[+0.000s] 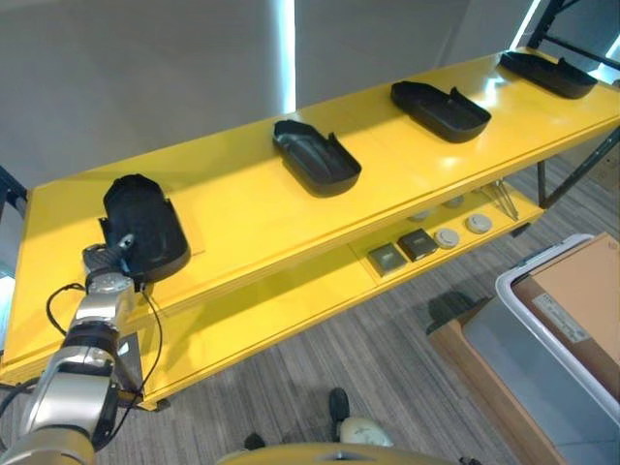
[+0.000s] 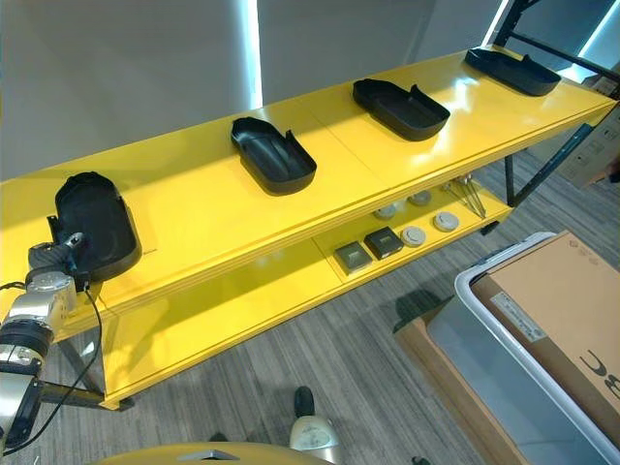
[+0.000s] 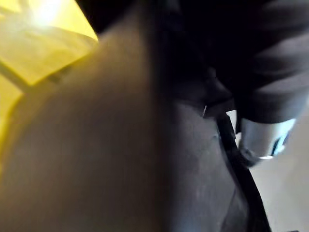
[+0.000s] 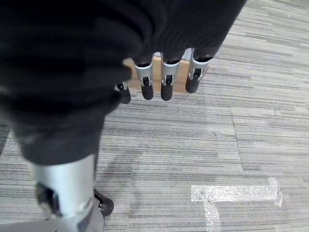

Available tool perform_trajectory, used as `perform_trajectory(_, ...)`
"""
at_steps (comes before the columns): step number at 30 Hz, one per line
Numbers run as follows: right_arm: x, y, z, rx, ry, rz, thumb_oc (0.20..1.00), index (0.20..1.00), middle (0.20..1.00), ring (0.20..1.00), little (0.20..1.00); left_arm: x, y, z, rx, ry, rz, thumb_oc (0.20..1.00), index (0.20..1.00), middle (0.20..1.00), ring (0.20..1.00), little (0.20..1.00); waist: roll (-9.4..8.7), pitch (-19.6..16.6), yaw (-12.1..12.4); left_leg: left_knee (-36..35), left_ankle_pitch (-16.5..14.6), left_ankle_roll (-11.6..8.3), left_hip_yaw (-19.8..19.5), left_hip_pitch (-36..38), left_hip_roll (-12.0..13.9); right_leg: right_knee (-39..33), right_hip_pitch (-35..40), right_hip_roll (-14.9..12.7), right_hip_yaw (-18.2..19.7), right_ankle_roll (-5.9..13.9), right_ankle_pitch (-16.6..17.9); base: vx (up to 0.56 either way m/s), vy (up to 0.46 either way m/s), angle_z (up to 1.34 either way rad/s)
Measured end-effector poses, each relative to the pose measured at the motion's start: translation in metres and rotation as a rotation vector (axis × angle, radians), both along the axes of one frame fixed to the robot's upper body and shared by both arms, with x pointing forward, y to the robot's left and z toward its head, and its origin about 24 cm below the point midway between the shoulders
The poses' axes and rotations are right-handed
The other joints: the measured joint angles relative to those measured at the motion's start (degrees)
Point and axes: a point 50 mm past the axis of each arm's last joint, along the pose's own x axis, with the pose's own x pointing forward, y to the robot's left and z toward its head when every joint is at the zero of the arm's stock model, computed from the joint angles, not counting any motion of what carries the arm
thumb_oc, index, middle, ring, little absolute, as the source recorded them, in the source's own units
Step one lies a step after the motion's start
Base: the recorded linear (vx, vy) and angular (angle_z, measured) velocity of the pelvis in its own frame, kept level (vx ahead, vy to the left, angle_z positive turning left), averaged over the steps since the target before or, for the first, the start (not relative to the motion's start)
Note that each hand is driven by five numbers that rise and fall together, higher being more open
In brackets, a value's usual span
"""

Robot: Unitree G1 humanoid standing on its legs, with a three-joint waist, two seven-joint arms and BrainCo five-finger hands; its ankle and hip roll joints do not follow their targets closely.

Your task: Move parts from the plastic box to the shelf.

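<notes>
Reaching in from the lower left, the left hand is touching the near edge of the leftmost black part on the yellow shelf; I cannot tell whether its fingers are gripping. Three more black parts are lying spaced along the shelf top. Right hand is hanging over the striped floor, fingers loosely straight, holding nothing.

Left hand at the near edge of the leftmost black part on the yellow shelf; fingers hidden by the part, grasp unreadable. Left wrist view is a close blur of dark part and yellow. Far-end black part fully within the frame. Plastic box right of the shelf cut off. Small items on the lower tier too small to identify.
</notes>
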Motion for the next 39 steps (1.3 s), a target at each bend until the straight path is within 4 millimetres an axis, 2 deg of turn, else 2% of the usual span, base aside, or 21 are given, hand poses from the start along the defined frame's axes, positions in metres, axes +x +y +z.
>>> perform_trajectory(2, 0.0, 0.0, 0.0, 0.002, 0.001, 0.0, 1.0, 1.0, 1.0, 1.0, 1.0, 0.0, 0.004, 0.004, 0.029, 0.003, -0.008, 1.0, 1.0, 1.0, 1.0, 1.0, -0.02, 0.0, 0.0, 0.0, 0.0, 0.01, 0.0, 0.0, 0.0, 0.0, 0.0, 0.0, 0.0, 0.0, 0.0, 0.0, 0.0, 0.0)
perform_trajectory(6, 0.002, -0.001, 0.001, 0.001, -0.003, 0.0, 1.0, 1.0, 1.0, 1.0, 1.0, 0.003, 0.014, 0.027, 0.126, -0.039, -0.033, 1.0, 1.0, 1.0, 1.0, 1.0, -0.1, 0.1, 0.6, 0.0, -0.2, 0.33, -0.2, 0.0, 0.0, 0.0, 0.4, -0.1, -0.2, -0.08, -0.1, 0.0, 0.004, 0.01)
perform_trajectory(11, 0.003, -0.001, 0.001, 0.001, -0.004, -0.001, 1.0, 1.0, 1.0, 1.0, 1.0, 0.012, 0.016, 0.073, 0.242, -0.207, -0.08, 1.0, 1.0, 1.0, 1.0, 1.0, -0.11, 0.2, 2.2, -0.1, -0.2, 0.33, -0.8, 0.5, 0.0, 0.0, 1.4, -0.2, -1.1, -0.16, -0.2, 0.01, 0.011, 0.08)
perform_trajectory(12, 0.0, -0.001, 0.0, 0.002, 0.003, -0.004, 1.0, 1.0, 1.0, 1.0, 1.0, 0.015, 0.01, 0.098, 0.284, -0.3, -0.129, 1.0, 1.0, 1.0, 1.0, 1.0, -0.2, 0.2, 2.9, -0.1, -0.3, 0.27, -1.4, 0.9, 0.1, 0.0, 2.1, -0.2, -1.5, -0.24, -0.2, 0.0, 0.008, 0.19)
perform_trajectory(15, -0.003, -0.001, 0.0, 0.001, 0.009, -0.007, 1.0, 1.0, 1.0, 1.0, 1.0, 0.016, 0.0, 0.128, 0.338, -0.432, -0.194, 1.0, 1.0, 1.0, 1.0, 1.0, -0.21, 0.2, 4.1, -0.1, -0.4, 0.18, -1.8, 1.3, 0.0, 0.0, 2.7, -0.3, -1.7, 0.15, -0.7, 0.01, 0.01, 0.11)
perform_trajectory(16, -0.001, 0.001, 0.0, 0.006, 0.0, -0.006, 1.0, 1.0, 1.0, 1.0, 1.0, 0.011, -0.007, 0.148, 0.363, -0.515, -0.238, 1.0, 1.0, 1.0, 1.0, 1.0, -0.24, 0.2, 5.3, -0.1, -0.4, 0.21, -2.0, 1.3, 0.0, 0.0, 2.8, -0.4, -1.9, 0.15, -0.7, 0.01, 0.013, 0.03)
perform_trajectory(18, -0.001, 0.001, -0.001, 0.007, 0.0, -0.01, 1.0, 1.0, 1.0, 1.0, 1.0, 0.007, -0.012, 0.158, 0.373, -0.563, -0.271, 1.0, 1.0, 1.0, 1.0, 1.0, -0.27, 0.1, 5.6, -0.1, -0.5, 0.21, -2.0, 1.3, 0.0, 0.0, 2.9, -0.4, -1.9, 0.14, -0.7, 0.01, 0.019, 0.06)
perform_trajectory(19, 0.0, 0.002, -0.001, 0.01, -0.007, -0.011, 1.0, 1.0, 1.0, 1.0, 1.0, -0.001, -0.023, 0.169, 0.363, -0.623, -0.355, 1.0, 1.0, 1.0, 1.0, 1.0, -0.16, 0.0, 6.7, -0.1, -0.6, 0.23, -2.4, 1.4, -0.1, 0.0, 3.1, -0.6, -2.2, 0.1, -0.7, 0.01, 0.022, 0.09)
perform_trajectory(21, 0.0, 0.004, -0.001, 0.017, -0.014, -0.024, 1.0, 1.0, 1.0, 1.0, 1.0, -0.012, -0.036, 0.169, 0.337, -0.652, -0.453, 1.0, 1.0, 1.0, 1.0, 1.0, -0.18, 0.0, 6.9, -0.1, -0.7, 0.14, -3.1, 1.4, -0.1, 0.0, 3.5, -0.7, -2.9, 0.09, -0.8, 0.01, 0.014, 0.17)
perform_trajectory(23, -0.005, 0.008, -0.003, 0.031, -0.007, -0.047, 1.0, 1.0, 1.0, 1.0, 1.0, -0.025, -0.057, 0.155, 0.256, -0.669, -0.579, 1.0, 1.0, 1.0, 1.0, 1.0, -0.2, -0.2, 8.0, 0.0, -0.6, -0.02, -3.5, 1.8, -0.1, 0.0, 4.1, -0.7, -3.3, 0.1, -1.1, 0.0, 0.012, 0.13)
perform_trajectory(24, -0.008, 0.01, -0.004, 0.034, 0.001, -0.052, 1.0, 1.0, 1.0, 1.0, 1.0, -0.028, -0.063, 0.148, 0.217, -0.675, -0.604, 1.0, 1.0, 1.0, 1.0, 1.0, -0.18, -0.3, 8.1, 0.0, -0.7, -0.09, -3.5, 1.8, -0.1, 0.0, 4.2, -0.7, -3.3, 0.11, -1.2, 0.0, 0.0, 0.0)
perform_trajectory(25, -0.01, 0.014, -0.006, 0.044, 0.004, -0.056, 1.0, 1.0, 1.0, 1.0, 1.0, -0.034, -0.073, 0.128, 0.119, -0.672, -0.642, 1.0, 1.0, 1.0, 1.0, 1.0, -0.07, -0.4, 9.0, 0.0, -0.8, 0.03, -3.6, 1.9, -0.2, 0.0, 4.3, -0.7, -3.4, 0.17, -1.3, 0.0, 0.0, 0.0)
perform_trajectory(28, -0.01, 0.021, -0.008, 0.059, -0.002, -0.061, 1.0, 1.0, 1.0, 1.0, 1.0, -0.049, -0.085, 0.089, -0.022, -0.618, -0.68, 1.0, 1.0, 1.0, 1.0, 1.0, -0.21, -0.4, 9.8, 0.0, -0.8, -0.02, -3.9, 1.7, -0.1, 0.0, 4.2, -0.7, -3.7, 0.12, -1.5, -0.01, 0.001, 0.04)
perform_trajectory(30, -0.011, 0.021, -0.008, 0.058, 0.001, -0.062, 1.0, 1.0, 1.0, 1.0, 1.0, -0.056, -0.09, 0.074, -0.074, -0.587, -0.699, 1.0, 1.0, 1.0, 1.0, 1.0, -0.25, -0.5, 9.9, 0.0, -0.8, 0.04, -4.2, 1.6, -0.1, 0.0, 4.3, -0.7, -4.0, 0.21, -1.6, 0.0, -0.005, 0.09)
perform_trajectory(33, -0.013, 0.021, -0.009, 0.055, 0.007, -0.066, 1.0, 1.0, 1.0, 1.0, 1.0, -0.059, -0.099, 0.064, -0.134, -0.579, -0.737, 1.0, 1.0, 1.0, 1.0, 1.0, -0.32, -0.5, 10.5, 0.0, -0.8, 0.08, -4.7, 1.3, -0.1, 0.0, 4.3, -0.8, -4.5, 0.41, -1.8, -0.01, -0.01, 0.08)
perform_trajectory(34, -0.015, 0.02, -0.009, 0.048, 0.01, -0.068, 1.0, 1.0, 1.0, 1.0, 1.0, -0.059, -0.11, 0.058, -0.186, -0.581, -0.76, 0.693, 0.693, 0.693, 0.693, 0.693, -0.3, -0.5, 11.1, 0.0, -0.7, 0.07, -4.8, 1.3, -0.1, 0.0, 4.3, -0.8, -4.6, 0.4, -1.8, -0.01, -0.014, 0.06)
perform_trajectory(35, -0.015, 0.02, -0.009, 0.043, 0.006, -0.069, 1.0, 1.0, 1.0, 1.0, 1.0, -0.059, -0.114, 0.055, -0.198, -0.57, -0.774, 0.523, 0.523, 0.523, 0.523, 0.523, -0.31, -0.5, 11.2, 0.0, -0.7, 0.05, -4.9, 1.2, -0.1, 0.0, 4.3, -0.8, -4.7, 0.38, -1.8, -0.01, -0.019, 0.03)
perform_trajectory(36, -0.014, 0.02, -0.008, 0.04, 0.002, -0.072, 1.0, 1.0, 1.0, 1.0, 1.0, -0.059, -0.117, 0.051, -0.207, -0.555, -0.785, 0.2, 0.2, 0.2, 0.2, 0.2, -0.3, -0.6, 11.1, 0.0, -0.7, 0.04, -4.9, 1.2, -0.1, 0.0, 4.3, -0.8, -4.7, 0.38, -1.8, 0.0, 0.0, 0.0)
perform_trajectory(39, -0.015, 0.021, -0.009, 0.045, 0.001, -0.078, 1.0, 1.0, 1.0, 1.0, 1.0, -0.059, -0.119, 0.031, -0.237, -0.481, -0.776, 0.2, 0.2, 0.2, 0.2, 0.2, -0.1, -0.9, 10.9, 0.0, -0.6, -0.1, -4.9, 1.2, -0.1, 0.0, 4.3, -0.8, -4.7, 0.37, -1.8, 0.0, 0.0, 0.0)
